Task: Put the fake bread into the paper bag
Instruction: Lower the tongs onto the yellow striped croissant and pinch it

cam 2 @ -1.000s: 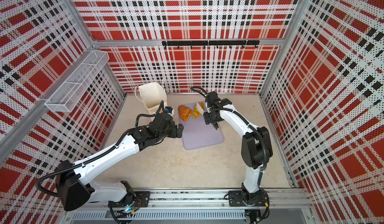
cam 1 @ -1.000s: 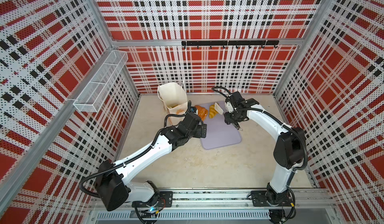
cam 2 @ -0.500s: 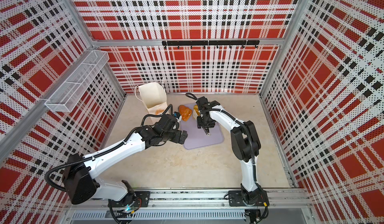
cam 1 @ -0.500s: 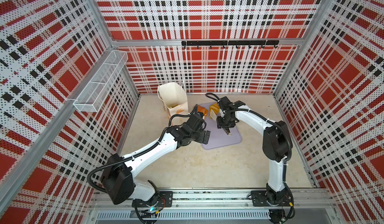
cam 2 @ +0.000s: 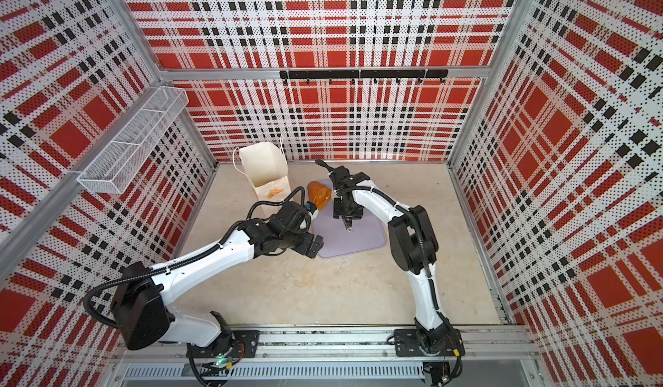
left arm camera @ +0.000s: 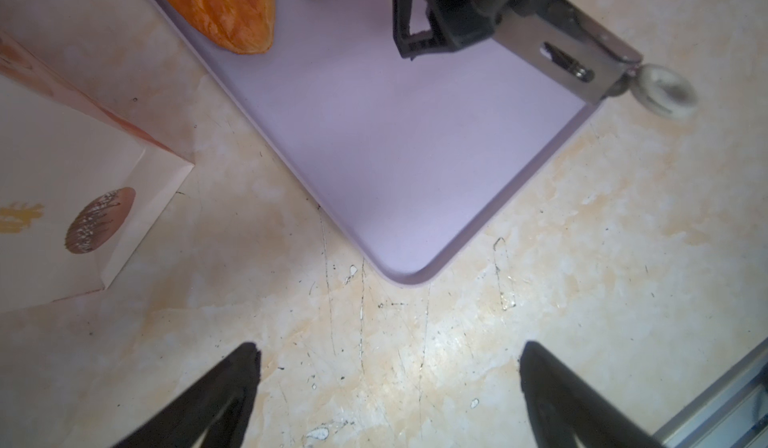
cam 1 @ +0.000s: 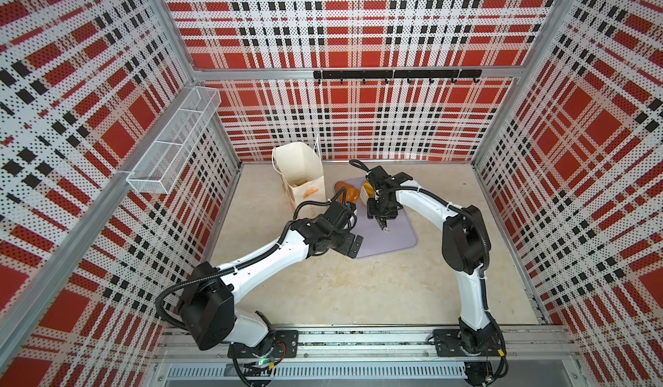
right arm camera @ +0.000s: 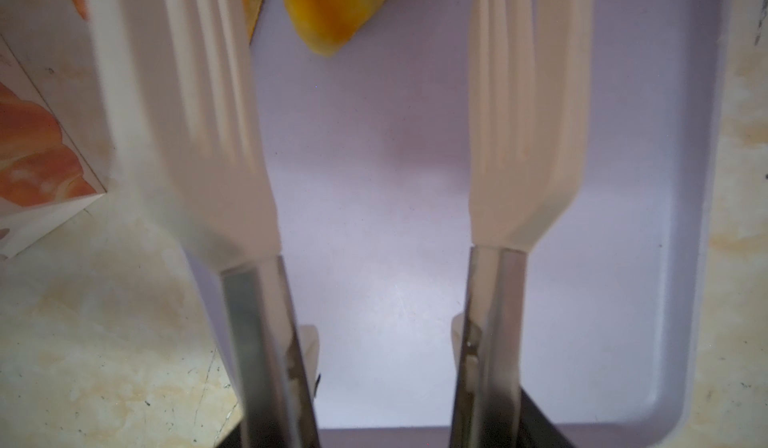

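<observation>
The cream paper bag (cam 1: 299,173) (cam 2: 265,173) stands open at the back left of the lilac tray (cam 1: 391,234) (left arm camera: 395,155) (right arm camera: 374,176). Two pieces of fake bread lie on the tray's far end: an orange croissant (cam 1: 349,192) (cam 2: 319,195) (left arm camera: 224,10) and a yellow striped one (cam 1: 366,189) (right arm camera: 332,6). My right gripper (cam 1: 381,211) (cam 2: 346,211) (right arm camera: 382,342) is shut on white-tipped metal tongs (right arm camera: 249,321) (left arm camera: 582,64). The tong blades stand apart over the tray, short of the yellow bread, with nothing between them. My left gripper (cam 1: 355,247) (cam 2: 315,247) (left arm camera: 388,367) hangs open and empty by the tray's near left corner.
A white wire-mesh basket (cam 1: 172,145) hangs on the left wall and a black hook rail (cam 1: 394,75) on the back wall. The beige tabletop (cam 1: 341,295) stretches in front of the tray. My right arm reaches in over the tray's right side.
The right gripper with the tongs has moved left over the tray, toward the bread. The left gripper has drawn back from the bag toward the tray's near corner.
</observation>
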{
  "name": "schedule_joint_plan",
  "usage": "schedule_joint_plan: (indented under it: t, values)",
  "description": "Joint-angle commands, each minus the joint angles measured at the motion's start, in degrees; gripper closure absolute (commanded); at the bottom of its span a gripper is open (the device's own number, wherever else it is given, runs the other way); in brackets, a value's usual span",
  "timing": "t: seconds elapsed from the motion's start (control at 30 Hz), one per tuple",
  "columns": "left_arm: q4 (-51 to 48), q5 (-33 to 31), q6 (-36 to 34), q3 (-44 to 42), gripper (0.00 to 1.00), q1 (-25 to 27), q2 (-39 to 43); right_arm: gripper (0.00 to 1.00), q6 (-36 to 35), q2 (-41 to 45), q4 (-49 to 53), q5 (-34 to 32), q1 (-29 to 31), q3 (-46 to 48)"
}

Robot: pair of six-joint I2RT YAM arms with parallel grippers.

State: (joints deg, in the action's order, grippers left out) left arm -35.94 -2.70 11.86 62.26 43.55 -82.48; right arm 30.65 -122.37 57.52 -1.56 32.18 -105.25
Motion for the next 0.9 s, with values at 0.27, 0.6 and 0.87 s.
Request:
schedule_joint_plan:
  t: [0.27, 0.6, 0.87]
  values:
    - [1.83, 1.03, -1.22, -2.92, 0.01, -1.14, 1.51, 0.47, -0.89, -7.34, 7.61, -2.91, 0.84, -9.37]
    - [2.19, 1.99, -0.77, -3.13, 0.01, -2.03, 1.62, 0.51, -2.87, -1.91, 9.72, -6.57, -0.62, -2.19]
    - [2.63, 2.64, -1.05, -3.37, 0.01, -1.99, 1.93, 0.49, -2.29, 3.81, 9.14, -8.68, -1.34, 3.48]
